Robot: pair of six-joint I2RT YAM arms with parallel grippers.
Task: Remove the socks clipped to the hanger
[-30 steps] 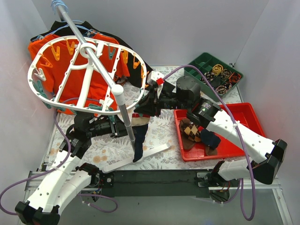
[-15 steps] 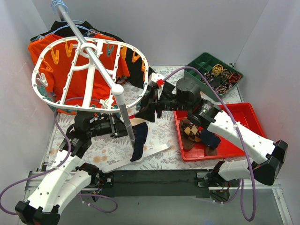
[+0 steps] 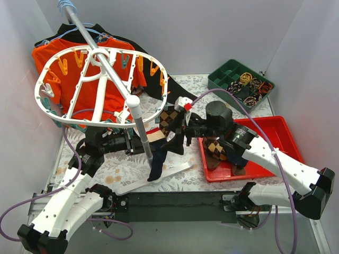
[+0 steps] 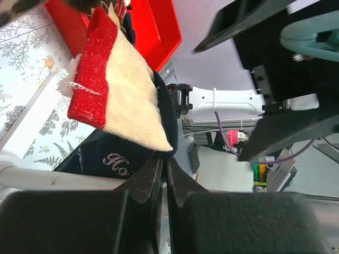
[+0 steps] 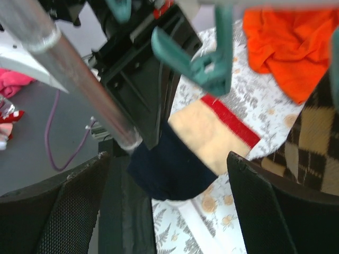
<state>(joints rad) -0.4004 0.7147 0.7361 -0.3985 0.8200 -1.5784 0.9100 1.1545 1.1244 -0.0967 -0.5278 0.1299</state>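
The white oval hanger (image 3: 97,95) leans on its grey pole (image 3: 140,127) at the back left. A navy sock (image 3: 157,156) with a cream band and red cuff hangs beside the pole. My left gripper (image 3: 144,143) is shut on its dark edge (image 4: 164,161). The sock's red cuff sits just under a teal clip (image 5: 209,69); I cannot tell whether the clip holds it. My right gripper (image 3: 177,138) stands open, its fingers wide beside the sock's upper part without touching it. An argyle sock (image 3: 168,117) shows by the hanger's right rim.
A red tray (image 3: 275,132) on the right holds argyle and dark socks. A green compartment bin (image 3: 241,82) stands at the back right. An orange shirt (image 3: 114,84) and a black garment hang behind the hanger. The stand's white foot (image 3: 169,173) lies on the floral cloth.
My right gripper opened wide and drew back down and to the right, away from the hanger's rim. The argyle sock it covered now shows. The left gripper has kept its grip.
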